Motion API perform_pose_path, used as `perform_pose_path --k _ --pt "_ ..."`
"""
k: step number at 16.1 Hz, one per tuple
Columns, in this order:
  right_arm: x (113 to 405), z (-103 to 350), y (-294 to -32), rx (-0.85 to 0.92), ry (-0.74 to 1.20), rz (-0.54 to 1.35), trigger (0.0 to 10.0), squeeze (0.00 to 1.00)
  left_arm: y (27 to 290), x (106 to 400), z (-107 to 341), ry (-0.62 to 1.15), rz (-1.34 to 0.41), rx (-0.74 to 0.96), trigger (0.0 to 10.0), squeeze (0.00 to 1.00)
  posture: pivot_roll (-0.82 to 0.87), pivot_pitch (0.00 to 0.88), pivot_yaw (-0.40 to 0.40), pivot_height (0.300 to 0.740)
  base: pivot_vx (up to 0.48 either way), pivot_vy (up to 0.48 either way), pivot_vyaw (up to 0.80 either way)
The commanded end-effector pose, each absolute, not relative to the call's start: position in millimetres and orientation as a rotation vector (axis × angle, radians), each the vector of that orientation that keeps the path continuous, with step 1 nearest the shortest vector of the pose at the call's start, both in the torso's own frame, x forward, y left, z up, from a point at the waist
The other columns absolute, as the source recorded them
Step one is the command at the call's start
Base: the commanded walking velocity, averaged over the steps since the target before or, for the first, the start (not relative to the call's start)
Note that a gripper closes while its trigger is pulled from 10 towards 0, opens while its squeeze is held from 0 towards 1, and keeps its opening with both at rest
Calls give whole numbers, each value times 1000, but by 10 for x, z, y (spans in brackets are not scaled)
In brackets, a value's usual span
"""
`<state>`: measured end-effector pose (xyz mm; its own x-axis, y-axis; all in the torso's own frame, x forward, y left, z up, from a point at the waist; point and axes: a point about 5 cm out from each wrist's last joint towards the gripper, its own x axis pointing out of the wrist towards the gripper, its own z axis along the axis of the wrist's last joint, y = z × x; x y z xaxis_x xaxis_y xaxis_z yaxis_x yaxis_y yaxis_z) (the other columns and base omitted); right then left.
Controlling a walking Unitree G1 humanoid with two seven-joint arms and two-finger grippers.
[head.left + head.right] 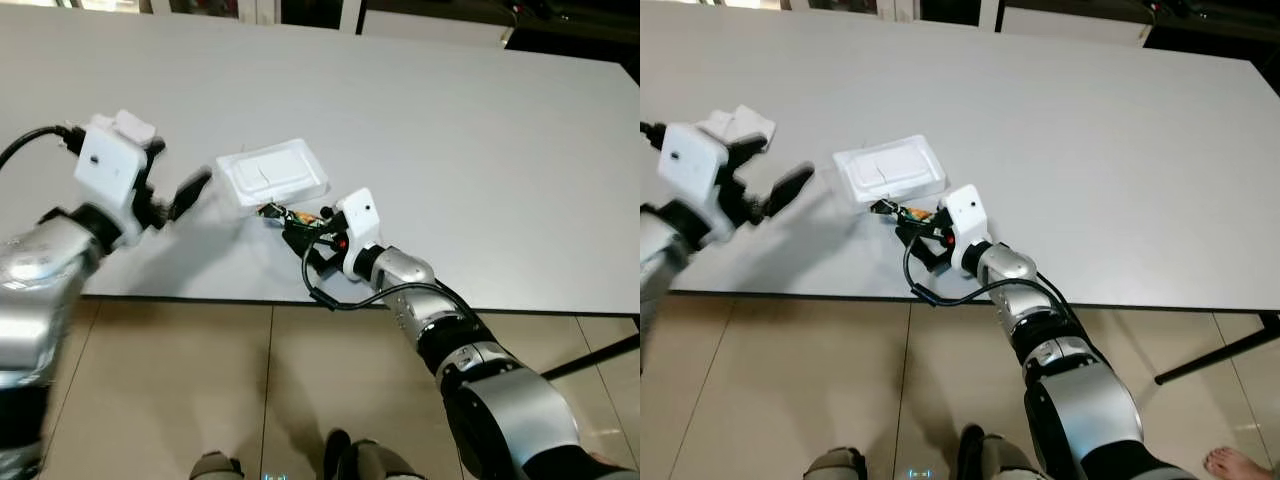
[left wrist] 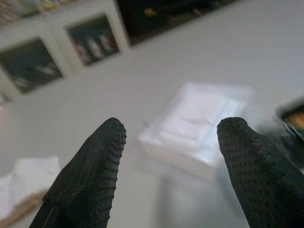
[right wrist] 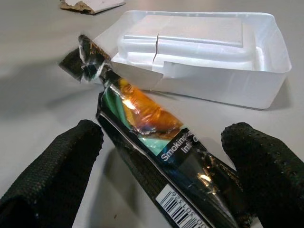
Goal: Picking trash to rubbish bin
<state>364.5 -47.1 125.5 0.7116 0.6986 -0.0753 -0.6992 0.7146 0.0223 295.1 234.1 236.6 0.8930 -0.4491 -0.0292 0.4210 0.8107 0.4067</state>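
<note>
Table (image 1: 480, 150), white, with three pieces of trash on it. Wrapper (image 3: 156, 156): black, shiny, crumpled, with orange and green print and a barcode; it lies flat on the table, just in front of the tray and close to the table's edge. Tray (image 1: 272, 173): white plastic, shallow, cracked across its raised middle, sitting on the table just beyond the wrapper. Torn paper scrap (image 3: 92, 4), white and brown, lies to the left of the tray.

Right gripper (image 1: 300, 240): low over the table at the wrapper, fingers (image 3: 52, 171) spread apart with the wrapper lying between them, not yet clamped.

Left gripper (image 1: 180, 195): raised above the table left of the tray, well apart from it, fingers (image 2: 90, 171) released and holding nothing, pointing toward the tray.

Floor (image 1: 200, 380): beige tile below the table's edge.
</note>
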Motion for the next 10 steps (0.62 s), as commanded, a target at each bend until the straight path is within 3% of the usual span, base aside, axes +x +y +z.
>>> perform_pose_path --k 1,5,10 --pt "3618 1154 -515 -5 122 763 10000 0 2323 2860 2383 -21 -559 425 10000 0 90 204 -109 740 0 0 0" --pt "3604 1128 -518 -9 126 768 10000 0 2396 2524 2000 328 -866 538 10000 0 92 188 -102 740 0 0 0" --pt "3586 1096 -511 -8 134 769 10000 0 2294 2473 1977 343 -903 559 10000 0 92 177 -102 740 0 0 0"
